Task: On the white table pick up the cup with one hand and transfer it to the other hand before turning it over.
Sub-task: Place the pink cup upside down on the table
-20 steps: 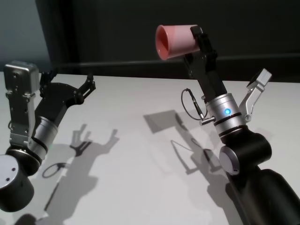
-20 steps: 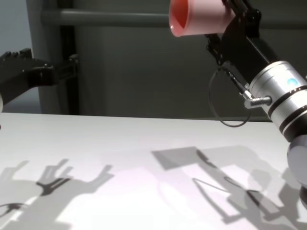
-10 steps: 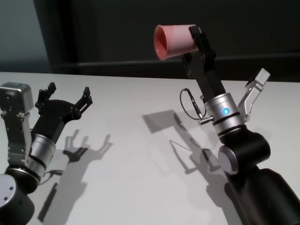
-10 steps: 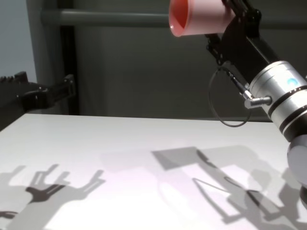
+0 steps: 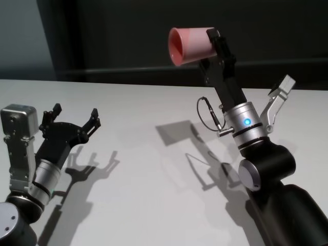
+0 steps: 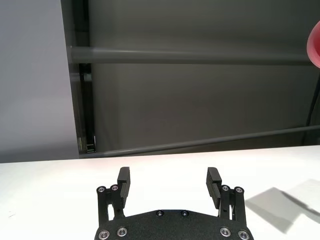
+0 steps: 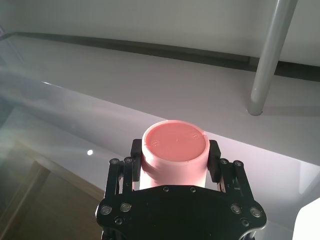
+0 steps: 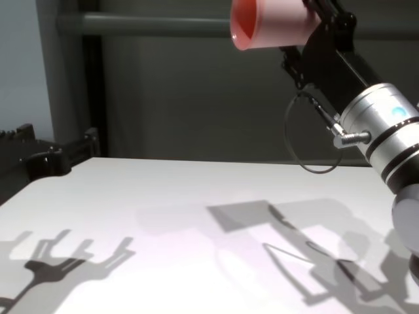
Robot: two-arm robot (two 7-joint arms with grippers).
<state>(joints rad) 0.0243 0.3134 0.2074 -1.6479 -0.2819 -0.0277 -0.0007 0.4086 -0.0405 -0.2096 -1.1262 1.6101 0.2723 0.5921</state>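
Observation:
The pink cup (image 5: 188, 45) is held high above the white table (image 5: 143, 159), tipped on its side with the mouth facing left. My right gripper (image 5: 210, 50), on the blue-lit arm, is shut on the cup's walls near the base; the right wrist view shows the cup's flat base (image 7: 173, 140) between the fingers (image 7: 214, 152). My left gripper (image 5: 76, 114) hovers low over the table's left side, open and empty, well apart from the cup. In the left wrist view its fingers (image 6: 124, 177) stand wide apart, and the cup (image 6: 316, 40) shows only as a sliver at the edge.
A dark wall with a grey horizontal rail (image 8: 163, 25) runs behind the table's far edge. A thin cable loop (image 5: 207, 115) hangs from the right wrist. Both arms cast shadows on the bare tabletop between them.
My left arm has dropped and drawn back toward the near left, staying open. The right arm and the cup have held still.

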